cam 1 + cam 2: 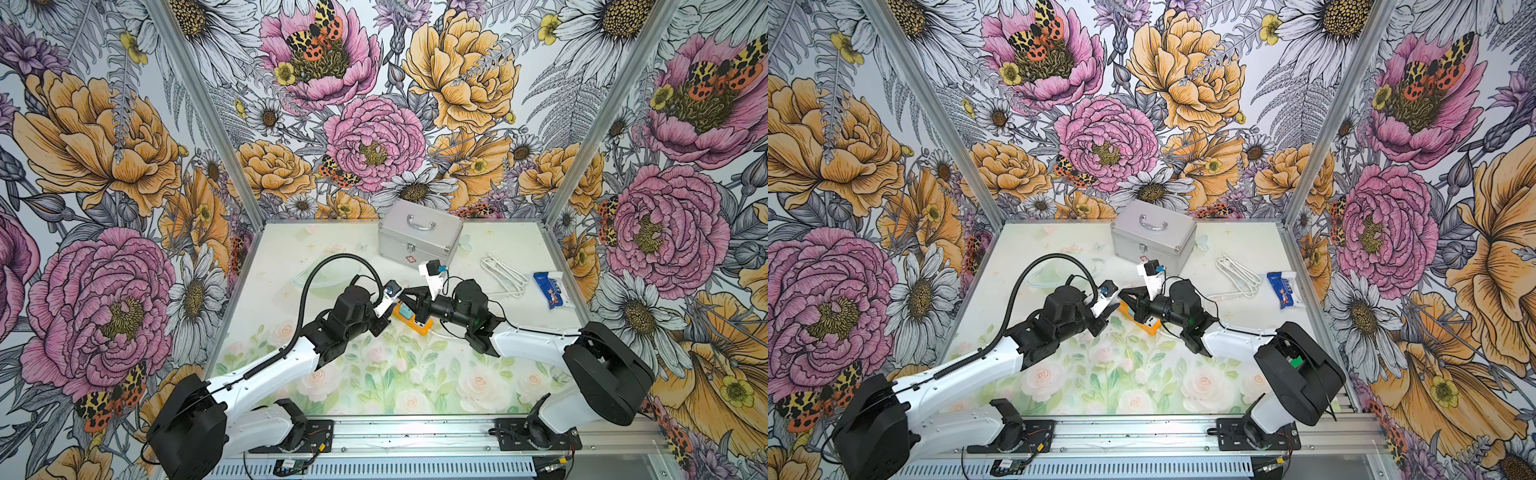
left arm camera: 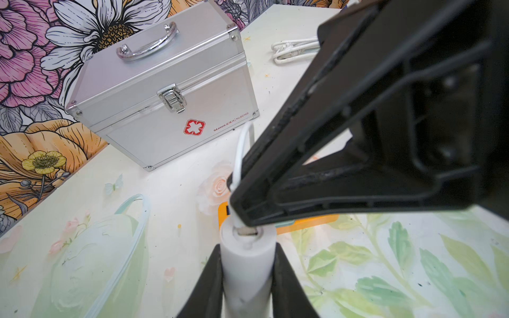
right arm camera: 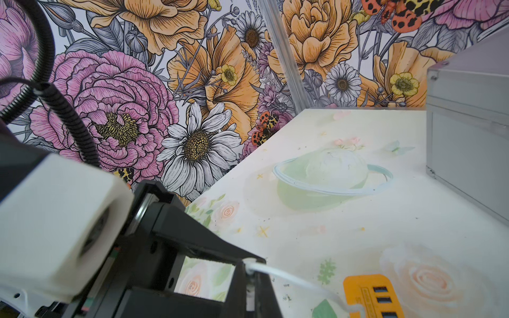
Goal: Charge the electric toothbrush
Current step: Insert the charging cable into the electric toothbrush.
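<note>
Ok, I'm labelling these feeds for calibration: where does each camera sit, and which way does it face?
Top views: high at the front, facing down toward the back wall; left arm, right arm and first-aid case show.
Left wrist: looks along left fingers gripping the electric toothbrush, toward the case.
Right wrist: looks along right fingers pinching the white cable, toward the left wall.
Shared: both wrist views show the orange power strip.

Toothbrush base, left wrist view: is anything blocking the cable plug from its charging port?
Nothing visible. The right claw holds the white cable with its plug right at the port in the toothbrush end; the left claw grips the handle's sides, clear of it. Full seating cannot be told.
</note>
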You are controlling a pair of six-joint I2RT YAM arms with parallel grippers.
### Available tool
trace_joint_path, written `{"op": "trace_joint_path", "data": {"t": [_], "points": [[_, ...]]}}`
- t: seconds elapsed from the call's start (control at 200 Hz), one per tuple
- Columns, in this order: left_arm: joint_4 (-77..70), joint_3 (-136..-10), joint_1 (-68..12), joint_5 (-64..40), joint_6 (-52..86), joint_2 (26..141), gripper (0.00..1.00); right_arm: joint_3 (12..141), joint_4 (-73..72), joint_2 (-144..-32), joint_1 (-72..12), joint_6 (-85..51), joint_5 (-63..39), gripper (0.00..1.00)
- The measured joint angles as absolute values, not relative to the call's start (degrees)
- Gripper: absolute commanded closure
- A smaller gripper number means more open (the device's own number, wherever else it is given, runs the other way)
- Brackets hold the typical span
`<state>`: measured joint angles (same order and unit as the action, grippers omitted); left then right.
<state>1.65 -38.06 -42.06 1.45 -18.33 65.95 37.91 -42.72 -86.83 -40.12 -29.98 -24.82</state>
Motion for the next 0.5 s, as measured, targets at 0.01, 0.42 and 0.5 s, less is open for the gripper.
{"op": "trace_joint_path", "data": {"t": [0.01,0.42,0.5], "points": [[1.56,-38.06,-42.06,1.48,-18.31,65.95,1.0,37.91,-42.76,-86.83,-40.12,-29.98,-24.8,1.0],[0.38,-38.39,-42.06,1.89,-18.06,65.95,1.0,38.22,-43.66,-86.72,-40.1,-30.55,-24.36,1.0],[-0.05,-38.39,-41.95,1.89,-18.06,65.91,1.0,38.22,-44.05,-86.72,-40.1,-30.57,-24.14,1.0]]}}
